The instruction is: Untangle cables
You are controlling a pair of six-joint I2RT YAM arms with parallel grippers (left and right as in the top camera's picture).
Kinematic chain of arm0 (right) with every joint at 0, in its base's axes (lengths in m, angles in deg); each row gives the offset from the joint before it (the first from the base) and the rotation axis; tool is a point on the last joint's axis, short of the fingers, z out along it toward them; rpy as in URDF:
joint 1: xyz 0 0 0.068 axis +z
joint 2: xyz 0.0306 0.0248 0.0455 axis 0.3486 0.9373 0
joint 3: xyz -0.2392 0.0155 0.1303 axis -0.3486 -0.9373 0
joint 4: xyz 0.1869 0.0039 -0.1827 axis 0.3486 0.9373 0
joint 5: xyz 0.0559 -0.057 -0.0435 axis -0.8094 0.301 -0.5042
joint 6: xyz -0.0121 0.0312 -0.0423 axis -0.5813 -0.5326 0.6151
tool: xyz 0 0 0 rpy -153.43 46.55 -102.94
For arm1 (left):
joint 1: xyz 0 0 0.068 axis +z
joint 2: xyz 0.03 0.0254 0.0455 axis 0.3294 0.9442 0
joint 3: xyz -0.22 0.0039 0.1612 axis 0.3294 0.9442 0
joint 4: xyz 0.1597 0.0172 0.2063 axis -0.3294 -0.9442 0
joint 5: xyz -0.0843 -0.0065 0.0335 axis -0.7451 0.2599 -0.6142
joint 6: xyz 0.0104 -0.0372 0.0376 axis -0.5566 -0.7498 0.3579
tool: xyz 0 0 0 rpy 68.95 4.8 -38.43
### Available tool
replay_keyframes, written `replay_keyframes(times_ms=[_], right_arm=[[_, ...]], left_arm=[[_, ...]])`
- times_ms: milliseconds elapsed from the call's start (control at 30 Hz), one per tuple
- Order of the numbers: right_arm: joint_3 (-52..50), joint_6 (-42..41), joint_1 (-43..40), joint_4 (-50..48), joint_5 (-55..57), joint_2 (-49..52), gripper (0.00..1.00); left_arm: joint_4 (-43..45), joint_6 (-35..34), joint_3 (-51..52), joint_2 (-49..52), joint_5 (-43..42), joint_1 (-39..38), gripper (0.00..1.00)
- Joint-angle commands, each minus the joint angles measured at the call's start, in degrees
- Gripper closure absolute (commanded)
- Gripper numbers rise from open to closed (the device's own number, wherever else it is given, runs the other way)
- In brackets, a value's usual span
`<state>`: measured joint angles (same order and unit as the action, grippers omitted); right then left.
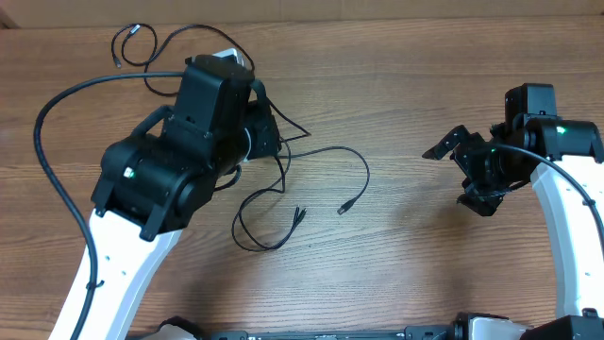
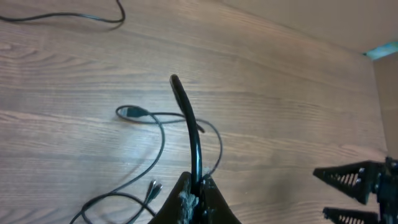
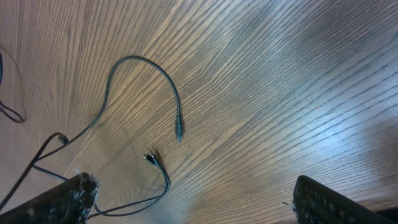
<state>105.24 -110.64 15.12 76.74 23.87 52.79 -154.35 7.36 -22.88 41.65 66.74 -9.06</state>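
Observation:
Thin black cables lie spread on the wooden table. One cable (image 1: 326,153) arcs right and ends in a plug (image 1: 345,207). A second cable loops (image 1: 247,227) to paired silver-tipped plugs (image 1: 299,215). A third cable (image 1: 142,47) curls at the far left. My left gripper (image 1: 274,132) is shut on a cable (image 2: 194,137) whose free end (image 2: 175,79) sticks out past the jaws. My right gripper (image 1: 460,175) hangs open over bare wood to the right, well apart from the cables. In the right wrist view the single plug (image 3: 179,133) and the paired plugs (image 3: 151,157) lie ahead of its fingers (image 3: 65,198).
A thick black wire (image 1: 47,142) runs from the left arm's base around the table's left side. The table's far edge (image 1: 377,19) runs along the top. Bare wood (image 1: 406,255) lies between the cables and the right arm.

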Motion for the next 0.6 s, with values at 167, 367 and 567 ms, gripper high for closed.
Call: replay_keyframes(times_ms=[167,367,567], right_arm=[[0.3,0.4,-0.3,-0.1,0.3,0.1,0.0],[0.3,0.4,-0.3,-0.1,0.3,0.1,0.0],[0.3,0.4,-0.3,-0.1,0.3,0.1,0.0]], left_arm=[[0.5,-0.5,-0.6,-1.2,-1.7,11.2,0.96],[-0.7,3.0,-0.6,-1.0,-8.2,13.4,0.96],[-1.7,5.3,-0.6,-0.9,-5.7,14.1,0.96]])
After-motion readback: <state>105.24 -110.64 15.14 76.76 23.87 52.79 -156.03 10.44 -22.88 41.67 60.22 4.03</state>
